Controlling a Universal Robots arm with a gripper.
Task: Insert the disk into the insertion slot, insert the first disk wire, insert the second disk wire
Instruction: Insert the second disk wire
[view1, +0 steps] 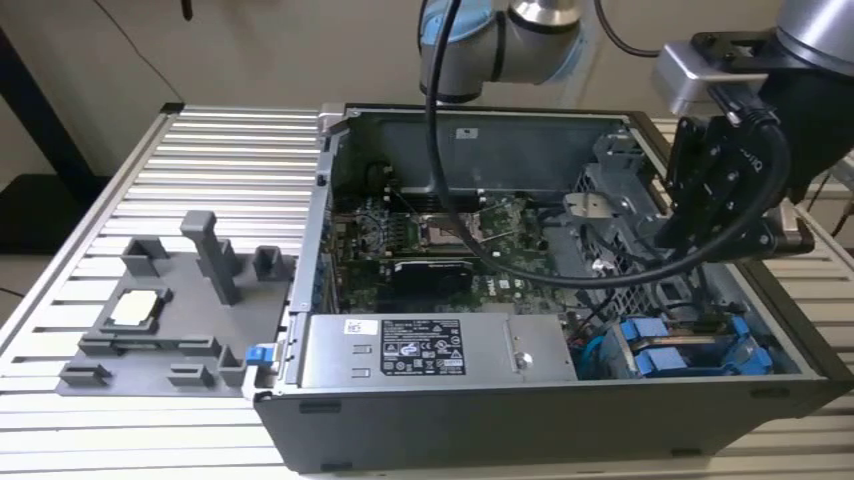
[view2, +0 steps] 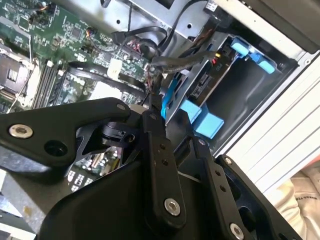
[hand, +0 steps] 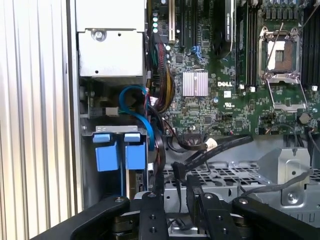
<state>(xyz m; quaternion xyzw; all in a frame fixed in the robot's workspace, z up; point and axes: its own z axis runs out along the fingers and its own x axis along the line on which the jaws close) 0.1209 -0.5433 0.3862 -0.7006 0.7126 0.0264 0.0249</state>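
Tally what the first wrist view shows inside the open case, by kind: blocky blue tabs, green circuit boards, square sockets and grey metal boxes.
Blocky blue tabs: 2
Green circuit board: 1
Square socket: 1
Grey metal box: 1
Total: 5

The arm (view1: 507, 40) has rounded silver-grey joints with pale blue caps and trails a thick black cable (view1: 431, 120). Its claw (view2: 172, 127) is built of matte black link bars pinned with silver screws (view2: 172, 206).
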